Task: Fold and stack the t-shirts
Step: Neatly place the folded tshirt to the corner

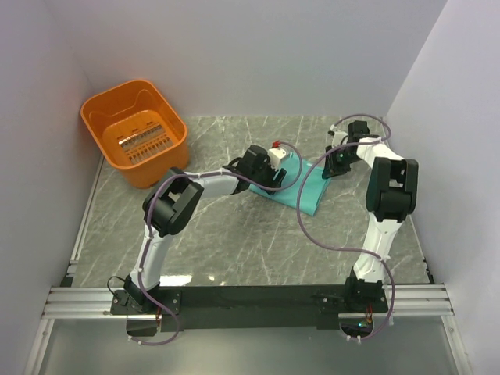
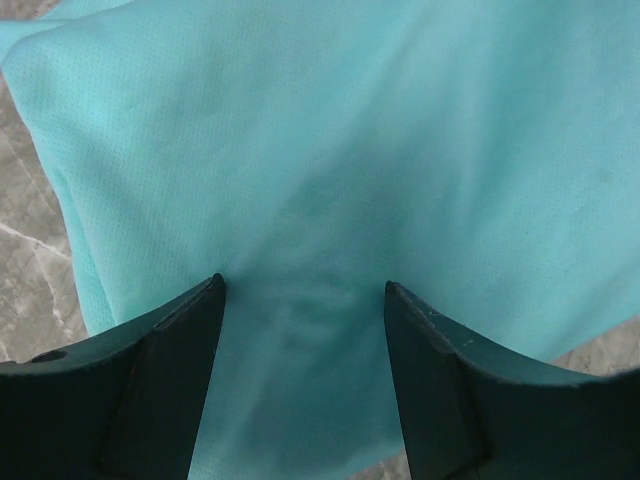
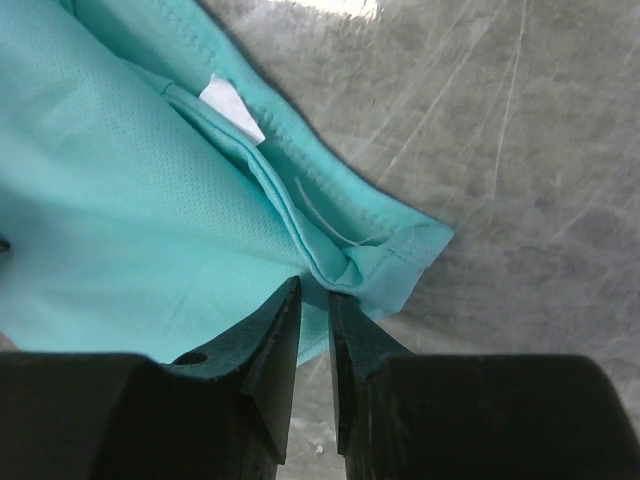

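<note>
Apparently the right pincer [image 3: 315, 292], nearly closed, nips the t-shirt [image 3: 130, 200] corner to lift it. The left pincer [image 2: 303, 290], spread wide and empty, steadies cloth on the bench [image 2: 25, 230].

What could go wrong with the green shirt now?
The right gripper seems to pinch only the very edge of the t-shirt, near its white label, so the cloth could slip out when lifted. The left gripper stands open over the shirt's middle; if it presses while the right pulls, the fold may bunch up.
</note>
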### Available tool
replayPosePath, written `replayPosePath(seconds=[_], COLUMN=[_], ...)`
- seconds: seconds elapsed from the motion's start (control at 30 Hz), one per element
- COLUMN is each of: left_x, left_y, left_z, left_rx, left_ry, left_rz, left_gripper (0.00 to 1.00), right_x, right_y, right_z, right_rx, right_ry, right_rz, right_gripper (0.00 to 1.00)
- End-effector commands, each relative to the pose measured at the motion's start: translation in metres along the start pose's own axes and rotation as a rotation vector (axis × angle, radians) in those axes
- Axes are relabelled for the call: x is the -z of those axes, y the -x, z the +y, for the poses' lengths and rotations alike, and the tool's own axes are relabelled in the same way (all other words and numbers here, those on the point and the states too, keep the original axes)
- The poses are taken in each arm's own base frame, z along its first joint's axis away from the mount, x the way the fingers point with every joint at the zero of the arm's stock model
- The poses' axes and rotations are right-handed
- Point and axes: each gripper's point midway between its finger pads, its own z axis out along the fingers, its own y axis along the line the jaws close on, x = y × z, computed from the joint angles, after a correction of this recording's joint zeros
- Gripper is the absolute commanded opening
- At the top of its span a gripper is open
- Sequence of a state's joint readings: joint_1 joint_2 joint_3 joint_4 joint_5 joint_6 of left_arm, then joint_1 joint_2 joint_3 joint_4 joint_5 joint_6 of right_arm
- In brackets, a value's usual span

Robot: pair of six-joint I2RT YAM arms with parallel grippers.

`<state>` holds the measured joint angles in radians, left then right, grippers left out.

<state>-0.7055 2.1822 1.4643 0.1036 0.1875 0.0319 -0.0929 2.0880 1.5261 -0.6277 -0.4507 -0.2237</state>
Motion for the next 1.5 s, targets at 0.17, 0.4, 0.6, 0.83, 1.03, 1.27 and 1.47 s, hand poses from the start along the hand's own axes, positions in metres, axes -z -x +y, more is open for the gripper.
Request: replayPosePath(seconds=[0.17, 0.4, 0.6, 0.83, 1.03, 1.27, 1.47], left_x=[0.033, 0.075, 0.056, 0.01, -0.021, -0.048, -0.055], left_y=[0.05, 0.104, 0.121, 0.136, 0.122, 0.081, 0.065], left_z=[0.014, 0.024, 0.042, 0.052, 0.059, 0.078, 0.101], left_rx=[-0.001, 0.003, 0.106, 0.219, 0.318, 0.427, 0.512], left_ry=[0.077, 0.109, 0.102, 0.043, 0.019, 0.059, 0.106], left_rz=[-0.139, -0.245, -0.208, -0.229, -0.205, -0.122, -0.097], left_gripper=[0.77, 0.83, 0.81, 0.79, 0.77, 0.76, 0.77], right_x=[0.006, 0.076, 0.098, 0.065, 0.045, 0.023, 0.008], right_y=[0.016, 0.027, -0.015, -0.066, -0.086, -0.11, -0.125], right_z=[-0.012, 0.03, 0.086, 0.121, 0.114, 0.083, 0.064], right_rx=[0.042, 0.223, 0.368, 0.411, 0.381, 0.353, 0.304], right_ry=[-0.015, 0.115, 0.358, 0.475, 0.474, 0.347, 0.272], right_rz=[-0.029, -0.163, -0.162, 0.016, 0.108, 0.226, 0.298], right_gripper=[0.3, 0.43, 0.42, 0.29, 0.26, 0.25, 0.25])
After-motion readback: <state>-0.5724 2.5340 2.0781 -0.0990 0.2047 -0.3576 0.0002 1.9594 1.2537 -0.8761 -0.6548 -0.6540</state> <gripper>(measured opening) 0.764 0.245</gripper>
